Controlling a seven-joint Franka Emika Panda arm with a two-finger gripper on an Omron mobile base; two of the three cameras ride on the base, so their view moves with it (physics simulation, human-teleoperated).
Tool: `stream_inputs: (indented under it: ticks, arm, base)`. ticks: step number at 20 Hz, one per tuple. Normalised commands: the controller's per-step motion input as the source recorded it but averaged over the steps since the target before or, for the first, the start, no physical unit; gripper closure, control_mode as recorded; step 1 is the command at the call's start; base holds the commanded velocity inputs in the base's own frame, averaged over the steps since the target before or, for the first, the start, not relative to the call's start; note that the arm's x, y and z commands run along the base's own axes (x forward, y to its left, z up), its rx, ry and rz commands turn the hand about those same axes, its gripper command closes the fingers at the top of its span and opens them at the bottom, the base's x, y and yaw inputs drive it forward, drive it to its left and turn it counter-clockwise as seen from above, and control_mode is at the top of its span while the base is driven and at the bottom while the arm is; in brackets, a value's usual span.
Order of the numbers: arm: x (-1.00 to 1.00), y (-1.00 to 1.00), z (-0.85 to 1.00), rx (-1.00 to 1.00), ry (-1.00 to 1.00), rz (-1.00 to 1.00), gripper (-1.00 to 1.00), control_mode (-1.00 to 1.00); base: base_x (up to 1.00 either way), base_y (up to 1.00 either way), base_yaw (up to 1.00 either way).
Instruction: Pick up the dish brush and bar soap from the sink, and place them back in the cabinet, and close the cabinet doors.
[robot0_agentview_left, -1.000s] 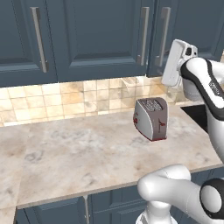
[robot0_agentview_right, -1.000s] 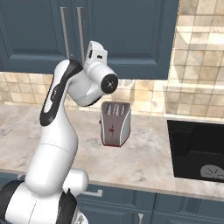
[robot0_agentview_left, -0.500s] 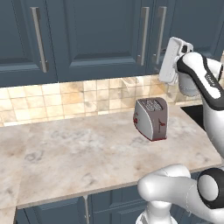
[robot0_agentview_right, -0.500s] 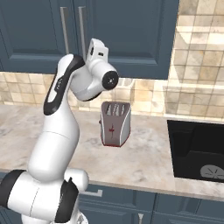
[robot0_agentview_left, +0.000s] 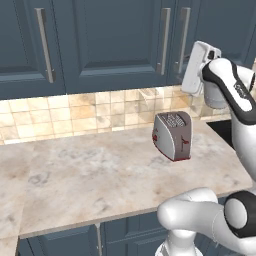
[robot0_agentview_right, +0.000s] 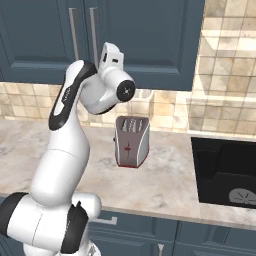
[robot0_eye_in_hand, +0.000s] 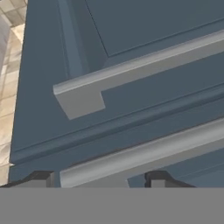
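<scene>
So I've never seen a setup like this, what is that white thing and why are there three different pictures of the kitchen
The white thing is a robot arm on a driving base, in a computer-drawn kitchen. Two pictures come from cameras on the base, behind the arm to its left and right. The third comes from a camera on the hand itself, looking along the gripper.

On the marble counter stands a red-and-silver toaster. The black sink lies off to the right. Above are dark blue cabinet doors, shut, with silver bar handles.

The hand is raised to those doors. Its two fingertips sit either side of one handle, with a gap showing, gripping nothing yet.
</scene>
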Motion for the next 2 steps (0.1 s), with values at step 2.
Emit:
stream_inputs:
  ticks: [2]
  arm:
    - [0.0,0.03,0.0,0.0,0.0,0.0,-1.0,-1.0]
  base:
    - [0.0,0.0,0.0]
